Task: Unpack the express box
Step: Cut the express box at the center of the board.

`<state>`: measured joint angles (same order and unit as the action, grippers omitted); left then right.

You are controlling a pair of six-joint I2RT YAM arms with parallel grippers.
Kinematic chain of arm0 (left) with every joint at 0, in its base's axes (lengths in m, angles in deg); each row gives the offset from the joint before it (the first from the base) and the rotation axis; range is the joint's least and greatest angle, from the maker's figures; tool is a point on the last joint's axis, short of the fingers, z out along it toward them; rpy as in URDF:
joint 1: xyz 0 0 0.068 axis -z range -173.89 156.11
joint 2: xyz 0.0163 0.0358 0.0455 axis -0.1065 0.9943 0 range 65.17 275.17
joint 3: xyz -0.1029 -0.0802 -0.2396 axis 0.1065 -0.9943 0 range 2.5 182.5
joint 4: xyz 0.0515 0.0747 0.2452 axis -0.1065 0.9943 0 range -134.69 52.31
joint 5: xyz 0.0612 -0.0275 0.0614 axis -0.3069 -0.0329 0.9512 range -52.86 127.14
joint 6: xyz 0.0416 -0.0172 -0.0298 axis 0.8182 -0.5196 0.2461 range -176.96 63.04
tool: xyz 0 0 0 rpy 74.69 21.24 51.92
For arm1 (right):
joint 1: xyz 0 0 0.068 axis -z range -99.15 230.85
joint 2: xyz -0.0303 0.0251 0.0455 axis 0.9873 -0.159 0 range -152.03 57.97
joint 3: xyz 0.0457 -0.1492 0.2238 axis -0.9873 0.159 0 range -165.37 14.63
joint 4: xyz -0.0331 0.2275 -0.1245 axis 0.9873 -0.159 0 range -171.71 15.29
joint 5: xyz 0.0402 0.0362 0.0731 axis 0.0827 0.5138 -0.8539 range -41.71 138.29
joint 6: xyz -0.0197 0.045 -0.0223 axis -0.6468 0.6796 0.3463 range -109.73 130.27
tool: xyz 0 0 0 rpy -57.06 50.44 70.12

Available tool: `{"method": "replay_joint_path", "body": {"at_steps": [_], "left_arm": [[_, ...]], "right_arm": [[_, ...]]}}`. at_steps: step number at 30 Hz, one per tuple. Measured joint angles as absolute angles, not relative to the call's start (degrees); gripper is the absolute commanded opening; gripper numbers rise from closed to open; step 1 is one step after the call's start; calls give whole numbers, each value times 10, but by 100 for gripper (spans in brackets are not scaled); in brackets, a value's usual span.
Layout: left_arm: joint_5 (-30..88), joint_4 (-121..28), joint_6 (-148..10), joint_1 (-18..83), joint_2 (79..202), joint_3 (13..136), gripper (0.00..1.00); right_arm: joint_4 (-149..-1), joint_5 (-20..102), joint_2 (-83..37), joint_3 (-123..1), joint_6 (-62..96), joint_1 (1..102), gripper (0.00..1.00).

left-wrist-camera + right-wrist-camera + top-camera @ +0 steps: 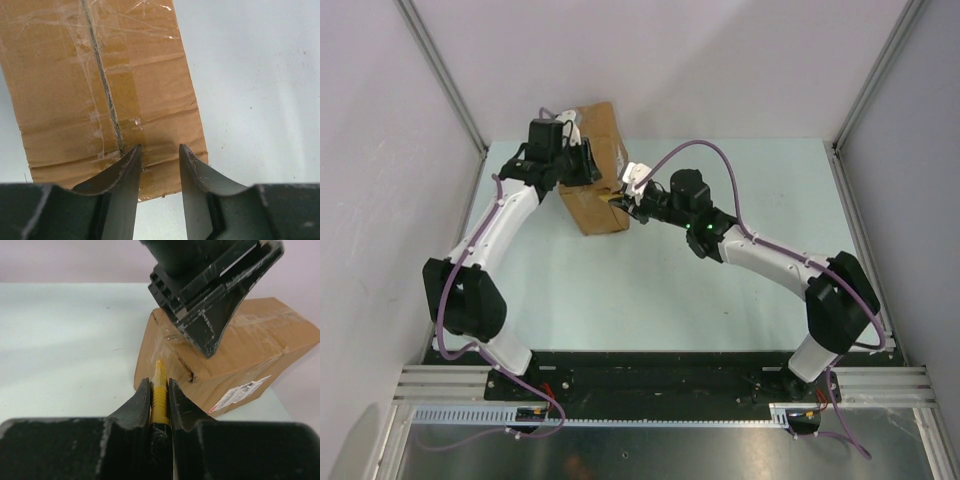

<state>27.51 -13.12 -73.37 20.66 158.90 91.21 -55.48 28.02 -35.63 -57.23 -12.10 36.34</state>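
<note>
For cutting, the knife [160, 374] is clamped in the right fingers [142, 396] beside the express box [595, 212]; the left fingers [126, 172] are held open over its seam [107, 100].

We see a pale green table [670, 290] carrying one thing directly: the express box [595, 208], a brown taped carton (white label on one side), resting beneath the jaws of the left gripper [160, 148] and just ahead of those of the right gripper [159, 383].
</note>
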Motion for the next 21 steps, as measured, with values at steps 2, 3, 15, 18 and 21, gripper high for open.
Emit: {"method": "replay_joint_path", "body": {"at_steps": [2,3,15,18,21], "left_arm": [[274,-133,-734,203,1588,914,42],[273,-134,-734,201,1588,915,42],[264,-145,-729,162,1577,932,43],[263,-154,-724,163,1586,914,42],[256,-165,-724,165,1607,904,38]], "right_arm": [[-549,273,-369,-573,-121,367,0],[-544,272,-375,-573,-120,370,0],[-516,277,-403,-574,-112,392,0],[-514,276,-403,-574,-111,392,0],[-516,275,-403,-574,-113,392,0]]}}
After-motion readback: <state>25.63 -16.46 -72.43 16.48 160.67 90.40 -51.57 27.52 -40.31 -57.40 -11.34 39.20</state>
